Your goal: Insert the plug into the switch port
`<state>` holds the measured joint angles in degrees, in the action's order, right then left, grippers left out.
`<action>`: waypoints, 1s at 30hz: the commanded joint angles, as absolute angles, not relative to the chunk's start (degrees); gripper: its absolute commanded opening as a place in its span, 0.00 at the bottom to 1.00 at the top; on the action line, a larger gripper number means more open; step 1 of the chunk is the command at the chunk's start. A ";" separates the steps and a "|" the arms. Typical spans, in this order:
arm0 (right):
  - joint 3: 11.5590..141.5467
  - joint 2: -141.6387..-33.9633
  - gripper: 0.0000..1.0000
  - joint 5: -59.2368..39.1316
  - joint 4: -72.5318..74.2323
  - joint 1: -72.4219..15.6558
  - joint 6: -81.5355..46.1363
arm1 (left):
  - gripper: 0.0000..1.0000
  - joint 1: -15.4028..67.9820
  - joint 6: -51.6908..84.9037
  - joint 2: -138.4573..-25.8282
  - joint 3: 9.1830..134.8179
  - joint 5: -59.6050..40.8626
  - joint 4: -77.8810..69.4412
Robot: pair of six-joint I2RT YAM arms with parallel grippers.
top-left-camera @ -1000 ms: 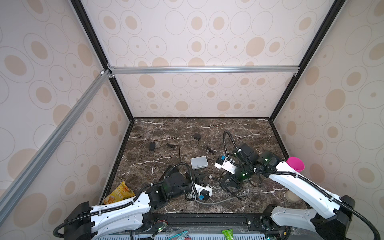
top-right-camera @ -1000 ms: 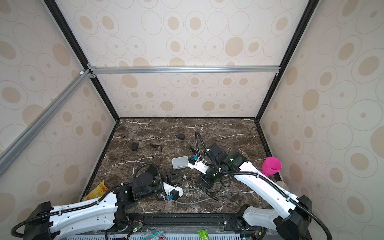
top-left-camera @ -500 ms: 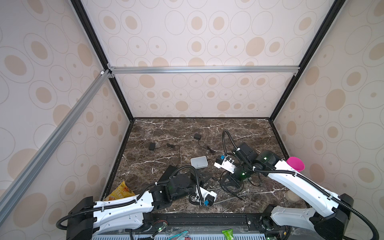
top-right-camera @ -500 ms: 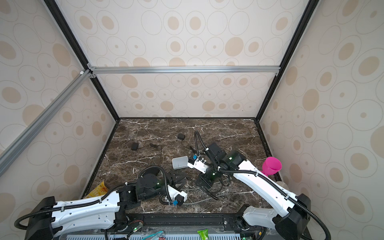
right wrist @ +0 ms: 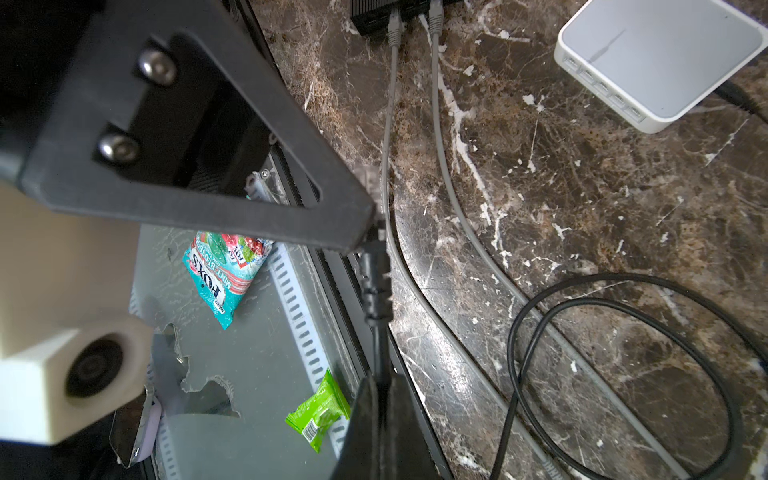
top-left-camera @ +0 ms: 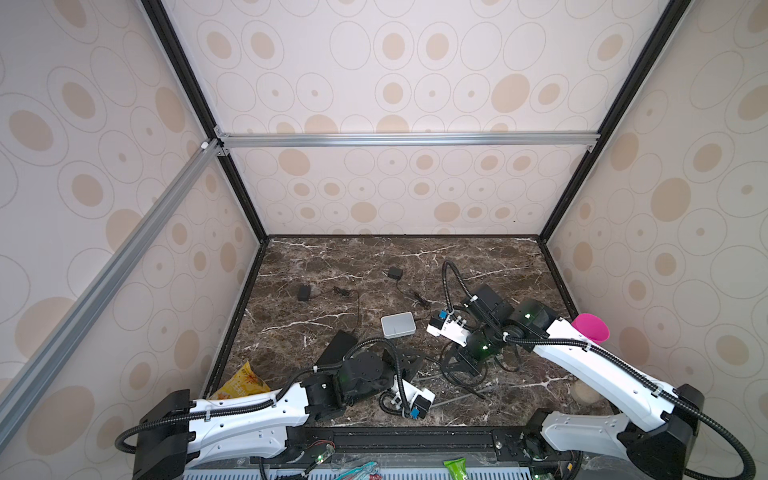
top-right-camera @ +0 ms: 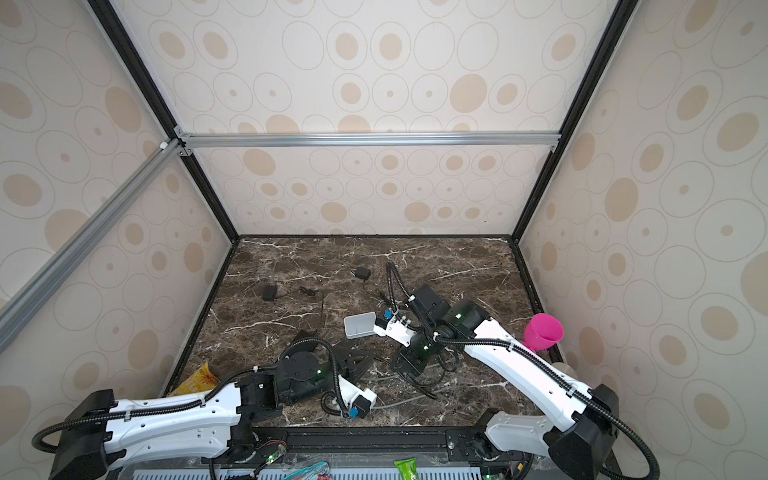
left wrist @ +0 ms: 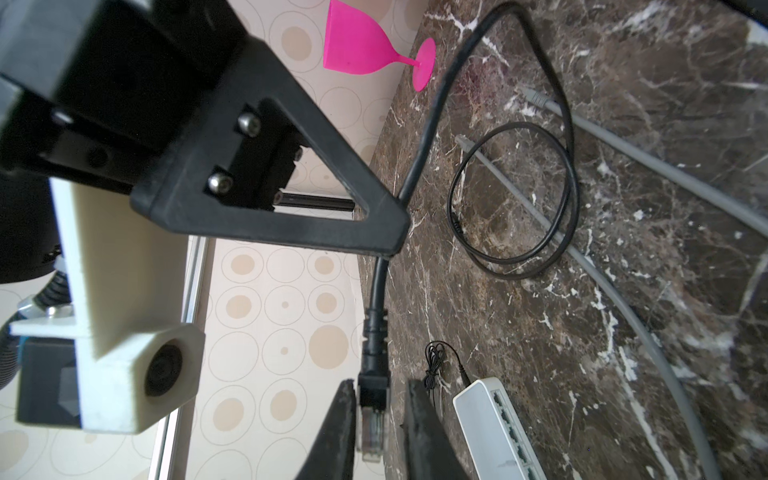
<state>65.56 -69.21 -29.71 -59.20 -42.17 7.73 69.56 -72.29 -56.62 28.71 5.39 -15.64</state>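
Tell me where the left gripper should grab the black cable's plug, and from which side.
Grip the plug on its black boot, behind the clear tip, pinching the flat sides; the tip must stay bare for the switch. The right gripper holds the black cable farther back, so probably come from the free tip end, where the left gripper straddles it, not yet shut.

On the tabletop (top-left-camera: 478, 257) the switch (top-left-camera: 398, 325) sat near the centre. A rear adapter (top-left-camera: 394, 273) lay behind it, a left adapter (top-left-camera: 303, 293) toward the left edge. A box (top-left-camera: 334, 351) lay front-left of the switch, the cable (left wrist: 376, 286) looped to its front-right. A goblet (top-left-camera: 590, 328) stood at the right edge, a snack packet (top-left-camera: 243, 382) in the front left corner
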 commanded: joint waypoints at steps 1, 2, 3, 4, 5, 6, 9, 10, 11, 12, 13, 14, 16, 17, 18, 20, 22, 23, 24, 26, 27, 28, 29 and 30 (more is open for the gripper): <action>66.44 -69.26 0.00 -29.62 -60.06 -42.71 7.60 | 0.13 70.48 -74.24 -58.04 31.51 7.57 -13.14; 66.41 -69.25 0.00 -29.62 -59.99 -42.72 7.59 | 0.10 70.63 -74.27 -58.38 31.79 7.80 -12.72; 66.29 -69.20 0.00 -29.64 -59.94 -42.70 7.47 | 0.09 70.71 -74.22 -58.59 31.89 7.98 -12.66; 66.27 -69.12 0.00 -29.58 -59.88 -42.75 7.47 | 0.08 70.94 -74.18 -58.78 31.99 8.13 -12.67; 66.25 -69.04 0.00 -29.44 -59.94 -42.78 7.43 | 0.07 71.05 -74.06 -58.80 32.05 8.24 -12.68; 66.27 -68.87 0.00 -29.36 -59.94 -42.80 7.47 | 0.07 71.09 -73.90 -58.89 32.16 8.34 -12.66; 66.07 -68.10 0.05 -28.34 -59.62 -42.76 7.34 | 0.06 71.25 -70.34 -58.80 33.96 7.68 -10.40; 65.86 -67.67 0.09 -27.81 -59.31 -42.80 7.23 | 0.05 71.22 -68.21 -58.88 35.15 7.08 -8.73; 65.61 -66.99 0.16 -27.02 -58.91 -42.80 7.18 | 0.05 71.25 -65.66 -59.02 36.61 6.27 -7.05; 65.41 -66.17 0.23 -25.96 -58.45 -42.76 7.00 | 0.05 71.20 -62.92 -59.27 37.77 5.78 -5.39; 65.10 -65.13 0.27 -24.81 -57.72 -42.80 6.76 | 0.05 71.27 -59.78 -59.85 39.34 5.22 -3.20; 64.94 -63.80 0.29 -23.92 -56.97 -42.73 6.75 | 0.03 71.20 -56.92 -60.60 40.92 4.36 -0.62; 64.65 -60.81 0.30 -22.29 -55.50 -42.80 6.62 | 0.02 70.85 -51.52 -62.24 42.71 1.64 2.73; 64.22 -58.86 0.30 -21.63 -54.40 -42.79 6.74 | 0.00 70.47 -48.61 -63.37 43.21 0.08 3.84; 63.77 -57.05 0.31 -21.02 -53.20 -42.80 7.00 | 0.00 70.19 -46.40 -64.39 43.49 -1.48 4.48; 62.34 -52.53 0.35 -19.64 -50.00 -42.80 7.50 | 0.00 69.32 -42.68 -66.05 42.62 -4.73 4.51; 60.42 -48.45 0.37 -18.59 -46.85 -42.78 8.22 | 0.00 68.60 -39.59 -66.52 40.84 -7.17 3.15; 59.50 -46.88 0.38 -18.37 -45.62 -42.80 8.66 | 0.00 68.02 -37.95 -66.45 40.15 -8.92 2.63; 58.29 -45.47 0.37 -18.32 -44.50 -42.80 9.32 | 0.00 67.14 -35.82 -66.21 39.43 -11.45 2.40; 56.33 -44.27 0.35 -18.56 -43.09 -42.76 10.26 | 0.00 65.14 -31.81 -65.15 37.85 -16.59 1.55; 55.41 -44.24 0.33 -19.17 -42.60 -42.85 10.55 | 0.00 64.03 -29.76 -64.37 36.82 -18.91 0.74; 54.39 -44.23 0.32 -19.71 -41.74 -42.88 10.60 | 0.00 63.02 -27.60 -63.37 35.59 -20.67 -0.31; 53.28 -44.21 0.31 -20.14 -40.67 -43.18 10.55 | 0.00 62.14 -26.02 -62.60 34.43 -22.03 -1.22; 51.90 -44.25 0.31 -20.40 -39.21 -43.72 10.59 | 0.00 61.08 -23.76 -61.66 33.46 -23.22 -2.22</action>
<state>54.85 -43.62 -19.66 -43.05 -42.61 9.08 63.11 -32.71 -64.29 35.00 -15.20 0.40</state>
